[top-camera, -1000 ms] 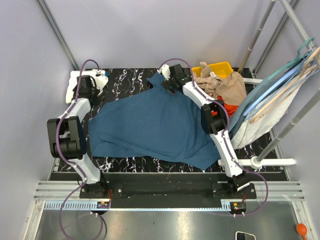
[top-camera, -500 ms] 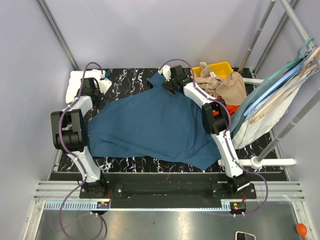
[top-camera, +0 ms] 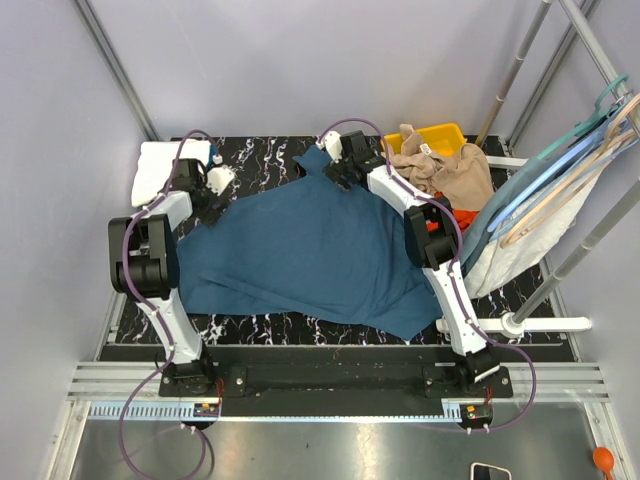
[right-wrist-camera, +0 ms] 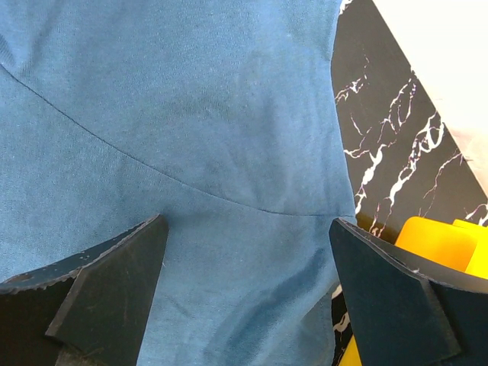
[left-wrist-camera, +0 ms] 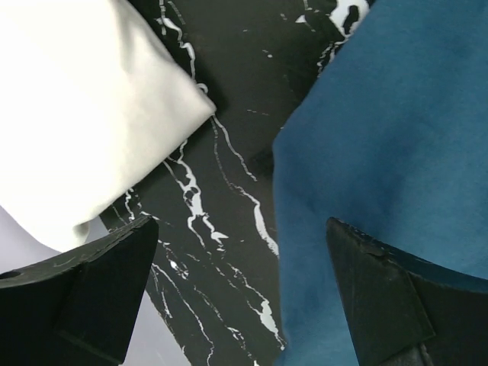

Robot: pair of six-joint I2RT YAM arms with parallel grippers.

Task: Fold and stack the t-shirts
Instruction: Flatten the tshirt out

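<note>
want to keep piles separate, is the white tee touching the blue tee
Apart. The left wrist view shows bare black marbled table between the white t-shirt and the teal-blue t-shirt.

teal t-shirt (top-camera: 310, 250): matt knit cloth | table (top-camera: 262, 160): smooth marble-look | yellow bin (top-camera: 441, 134): probably plastic

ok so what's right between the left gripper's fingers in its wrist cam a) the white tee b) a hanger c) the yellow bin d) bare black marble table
d: the left gripper is open over bare table, with the white tee on one side and the blue tee on the other.
</note>
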